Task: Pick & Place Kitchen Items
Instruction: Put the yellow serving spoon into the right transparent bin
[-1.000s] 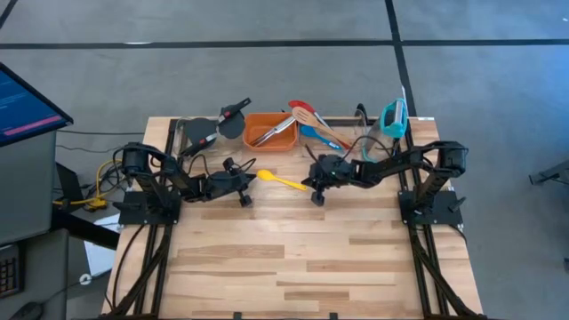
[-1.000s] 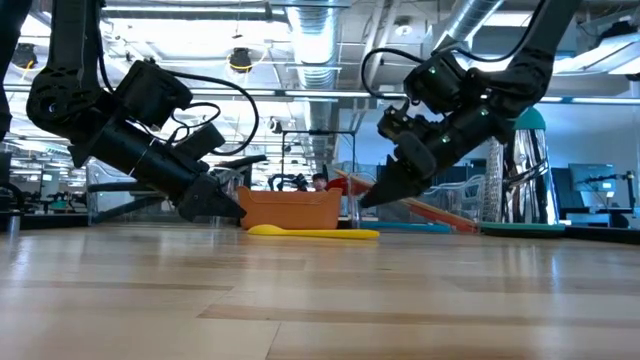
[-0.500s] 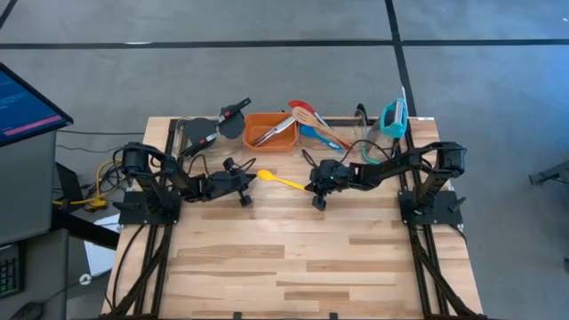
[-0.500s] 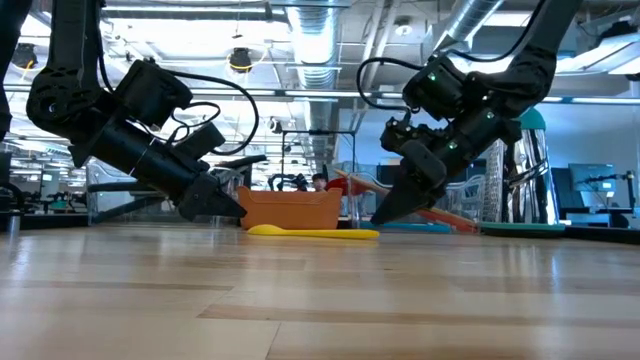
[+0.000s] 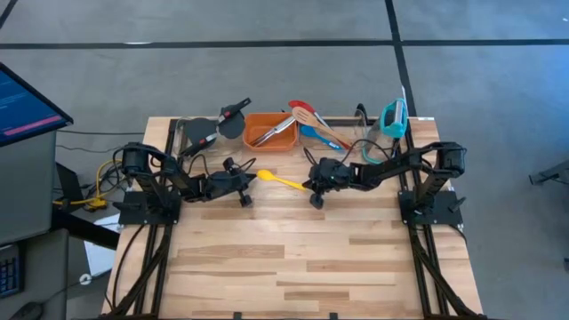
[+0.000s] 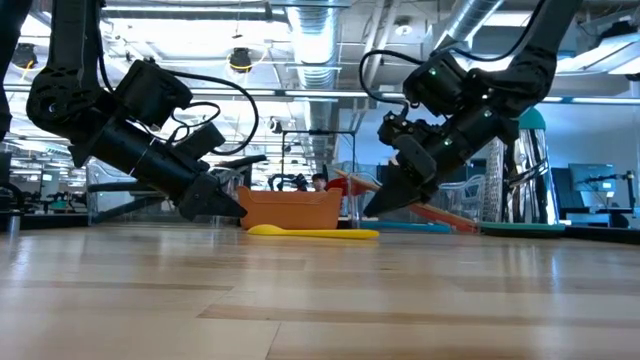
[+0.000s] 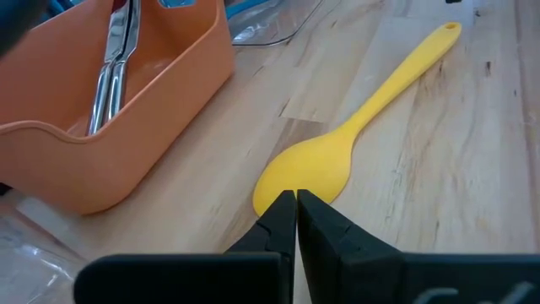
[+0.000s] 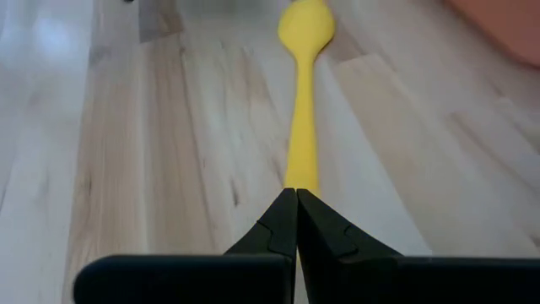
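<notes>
On the table, long yellow spoon [image 7: 342,139] lying flat, both tools [image 7: 296,203] [image 8: 296,203] closed, empty.

A yellow spoon [image 5: 281,181] lies flat on the wood just beside the orange bin [image 5: 269,131], where metal tongs [image 7: 113,59] rest inside.

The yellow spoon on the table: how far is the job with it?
Done: metal tongs already lie in the orange bin. In hand: nothing is held; both end effectors, left and right, are shut at opposite ends of the yellow spoon. Left: the spoon still lies on the table.
</notes>
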Tool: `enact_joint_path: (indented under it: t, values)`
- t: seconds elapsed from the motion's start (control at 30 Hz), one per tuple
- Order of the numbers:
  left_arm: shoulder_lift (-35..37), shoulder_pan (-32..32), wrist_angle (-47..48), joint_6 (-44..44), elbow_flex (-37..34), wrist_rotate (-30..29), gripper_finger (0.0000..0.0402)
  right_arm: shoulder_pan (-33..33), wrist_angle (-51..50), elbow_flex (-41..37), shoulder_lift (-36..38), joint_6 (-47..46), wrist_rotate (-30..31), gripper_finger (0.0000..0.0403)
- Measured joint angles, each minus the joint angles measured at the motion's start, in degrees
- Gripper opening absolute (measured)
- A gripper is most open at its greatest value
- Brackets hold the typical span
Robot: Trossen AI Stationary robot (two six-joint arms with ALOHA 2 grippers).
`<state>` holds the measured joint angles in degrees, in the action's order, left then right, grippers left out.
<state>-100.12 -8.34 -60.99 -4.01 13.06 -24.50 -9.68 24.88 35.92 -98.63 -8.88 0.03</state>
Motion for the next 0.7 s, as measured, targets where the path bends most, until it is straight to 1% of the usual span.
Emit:
enact_joint_path:
  t: [0.13,0.27,0.4,0.5,0.63,0.7]
  values:
    - [0.0,0.0,0.0,0.0,0.0,0.0,0.0003,0.9,1.3,0.0,0.0,-0.7,4.0,0.0000]
    - [0.0,0.0,0.0,0.0,0.0,0.0,0.0003,2.3,1.5,0.0,0.0,-2.5,5.0,0.0000]
    - [0.0,0.0,0.0,0.0,0.0,0.0,0.0003,3.4,1.8,0.0,0.0,-3.2,7.8,0.0000]
    - [0.0,0.0,0.0,0.5,0.0,0.1,0.0003,3.7,1.8,0.0,0.0,-3.3,8.4,0.0000]
    - [0.0,0.0,0.0,1.7,0.0,0.1,0.0003,3.7,1.8,0.0,-0.1,-5.2,11.6,0.0000]
    - [0.0,0.0,0.0,1.7,0.0,0.1,0.0003,3.8,1.8,0.0,-0.1,-5.8,11.9,0.0000]
